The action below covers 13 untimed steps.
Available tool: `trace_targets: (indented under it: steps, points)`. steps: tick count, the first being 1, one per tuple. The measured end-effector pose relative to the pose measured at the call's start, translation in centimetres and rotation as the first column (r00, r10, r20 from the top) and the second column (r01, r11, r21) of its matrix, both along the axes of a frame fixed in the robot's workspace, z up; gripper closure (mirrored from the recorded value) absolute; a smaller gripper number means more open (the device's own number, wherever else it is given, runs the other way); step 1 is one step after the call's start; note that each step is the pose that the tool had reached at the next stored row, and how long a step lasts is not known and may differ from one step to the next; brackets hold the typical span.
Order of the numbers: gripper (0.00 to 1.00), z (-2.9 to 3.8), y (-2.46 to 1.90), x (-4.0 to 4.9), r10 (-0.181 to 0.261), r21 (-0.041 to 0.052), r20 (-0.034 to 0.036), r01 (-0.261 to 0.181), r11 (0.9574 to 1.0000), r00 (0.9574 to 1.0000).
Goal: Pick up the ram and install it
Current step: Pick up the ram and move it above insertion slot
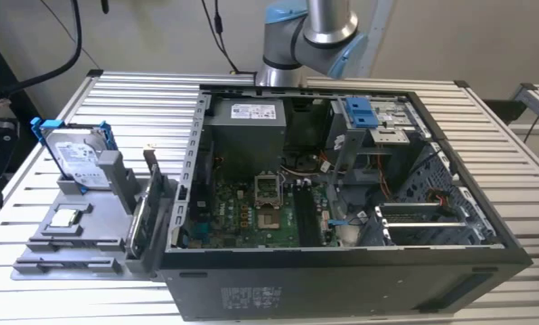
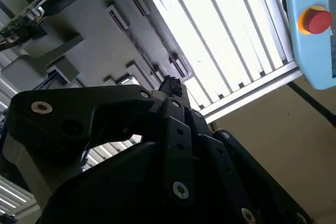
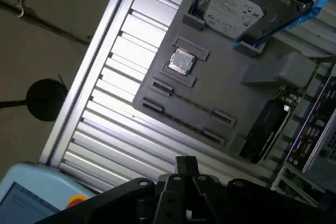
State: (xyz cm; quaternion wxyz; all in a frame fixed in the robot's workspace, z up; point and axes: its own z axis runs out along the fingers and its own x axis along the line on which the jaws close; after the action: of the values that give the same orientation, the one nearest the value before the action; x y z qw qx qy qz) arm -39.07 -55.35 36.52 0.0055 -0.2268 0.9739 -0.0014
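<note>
Gripper (image 3: 186, 162) hangs well above the tray (image 3: 247, 98), tips pressed together, and I can see nothing between them. I take the ram (image 3: 191, 103) to be the thin dark strip standing on edge in the tray's long slot nearer the chip (image 3: 181, 61), held between two clips. The tray lies on the table at the exterior view's left of the case (image 1: 279, 288).

My worries from here:
- If the tips come down closed, they would land on the ram's top edge and could bend it or jam it in the clips.
- A pinch off the middle could let so thin a board tilt or slip.
- The card (image 3: 265, 129) stands on the tray near the slots' ends, so a wide approach could clip it.
- The board slots (image 1: 306, 210) sit deep in the case among cables, and a tilted ram would bind there.
</note>
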Motion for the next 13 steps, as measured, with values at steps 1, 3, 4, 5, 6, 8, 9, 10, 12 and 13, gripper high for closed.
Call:
trace_targets:
  steps: [1, 3, 4, 5, 6, 8, 9, 10, 12, 13]
  points:
    - [0.89, 0.00, 0.00, 0.00, 0.014, -0.0015, 0.0000, -0.014, 0.9999, 0.9999]
    - [0.89, 0.00, 0.00, 0.00, 0.040, -0.0044, -0.0001, -0.040, 0.9992, 0.9992]
    - [0.89, 0.01, 0.00, 0.00, 0.053, -0.0056, -0.0003, -0.053, 0.9986, 0.9986]
    - [0.89, 0.00, 0.00, 0.00, 0.066, -0.0066, -0.0003, -0.066, 0.9978, 0.9978]
    - [0.89, 0.00, 0.00, 0.00, 0.079, -0.0079, -0.0003, -0.079, 0.9969, 0.9969]
    - [0.89, 0.00, 0.00, 0.00, 0.101, -0.0100, -0.0005, -0.101, 0.9949, 0.9949]
    - [0.89, 0.00, 0.00, 0.00, 0.110, -0.0113, -0.0006, -0.110, 0.9939, 0.9940]
    - [0.89, 0.00, 0.00, 0.00, 0.120, -0.0123, -0.0007, -0.120, 0.9927, 0.9928]
    - [0.89, 0.00, 0.00, 0.00, 0.141, -0.0140, -0.0010, -0.141, 0.9899, 0.9900]
    - [0.89, 0.00, 0.00, 0.00, 0.151, -0.0152, -0.0012, -0.151, 0.9884, 0.9885]
